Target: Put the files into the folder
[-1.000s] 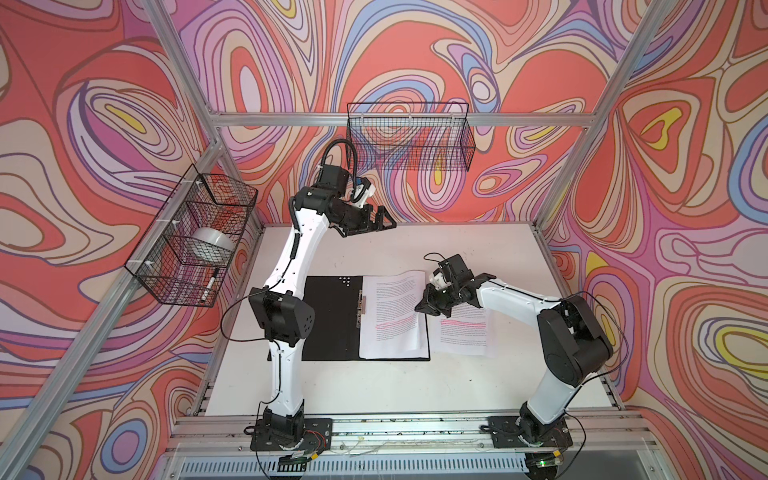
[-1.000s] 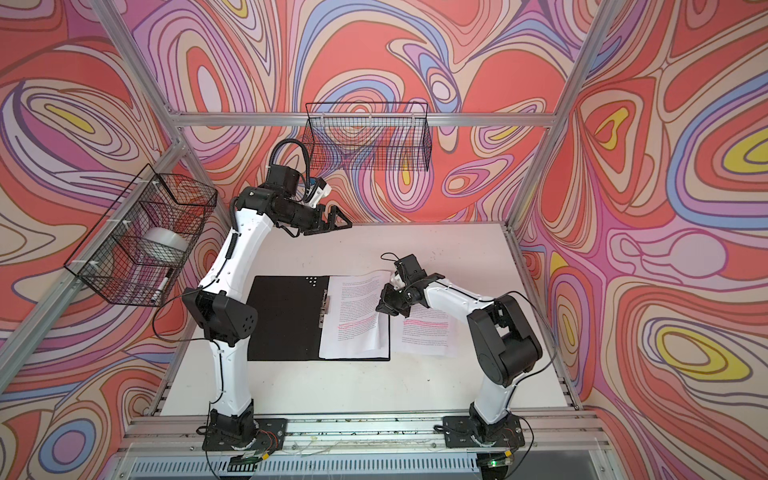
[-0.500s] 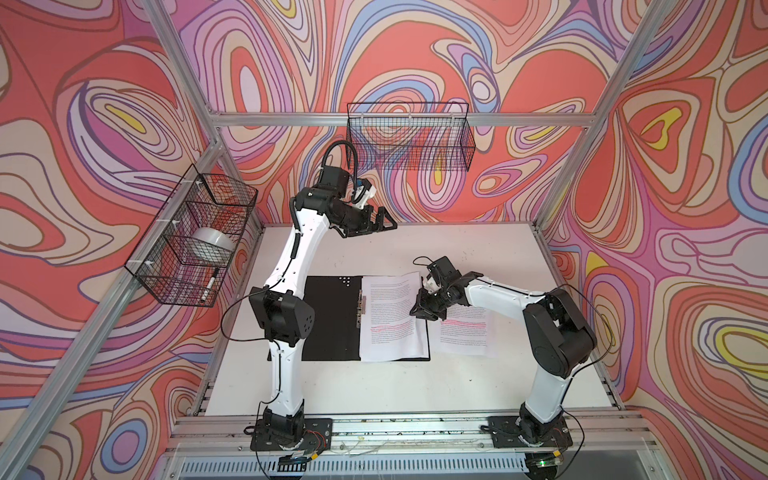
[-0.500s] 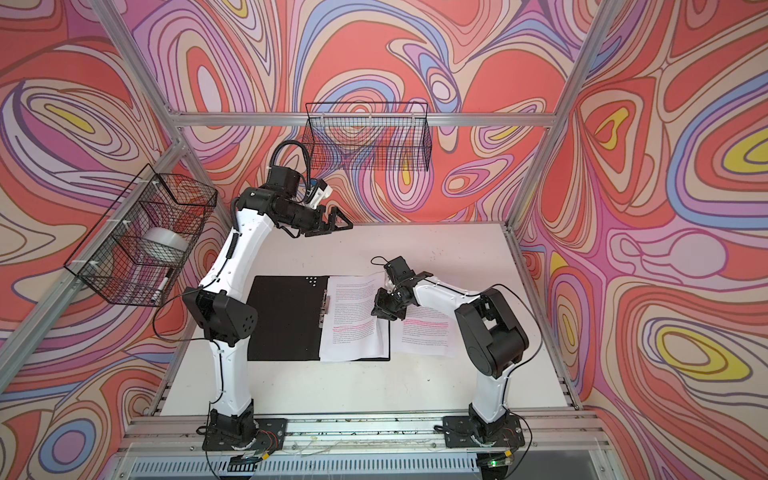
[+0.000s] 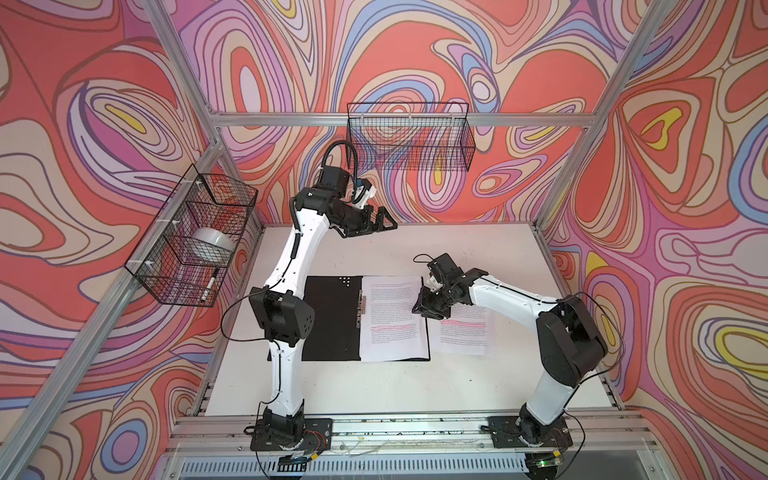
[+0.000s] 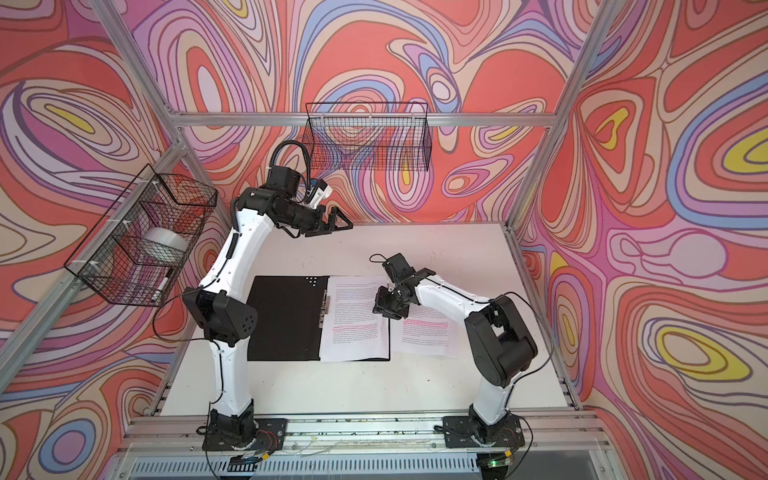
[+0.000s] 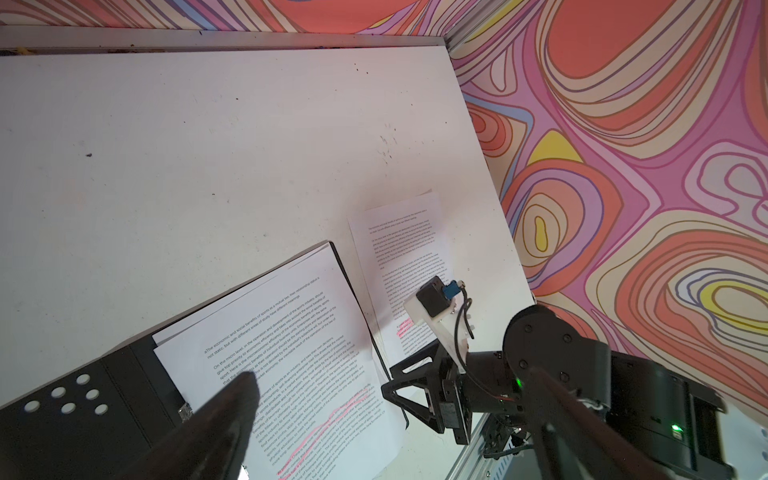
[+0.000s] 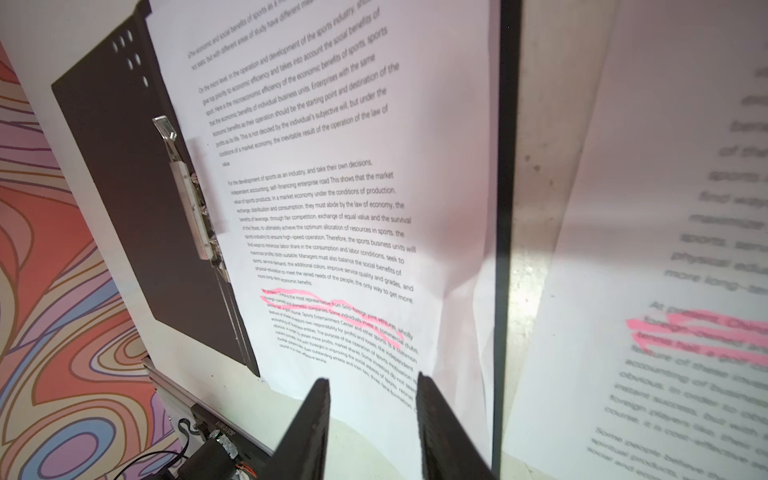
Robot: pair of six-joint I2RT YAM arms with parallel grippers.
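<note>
the folder (image 5: 332, 316) lies open and flat on the table (image 5: 415, 386), black side up. a pile of sheets (image 5: 392, 320) rests on its right half. one loose sheet (image 5: 465, 336) lies just beside the folder on the bare table, so the job is not done yet. the right gripper (image 5: 424, 309) hovers low over the folder's right edge, between the pile and the loose sheet. its jaws are a little apart and hold nothing. the left gripper (image 5: 386, 222) hangs high over the back of the table, jaws wide apart, empty too.

i think the loose sheet is the tricky bit. it is thin and lies flat, so the fingers (image 8: 320, 415) may slip over it, or bunch it up. a push may also bump the pile crooked.

the top views show where all things lie, but not the small stuff. the right wrist view shows the gap between the fingers, the metal clip (image 8: 191, 208) by the pile's edge, and a wrinkle (image 8: 457, 291) in the top page. i cannot tell if the pile sits under the clip. the left wrist view shows the pile's corners do not line up
</note>
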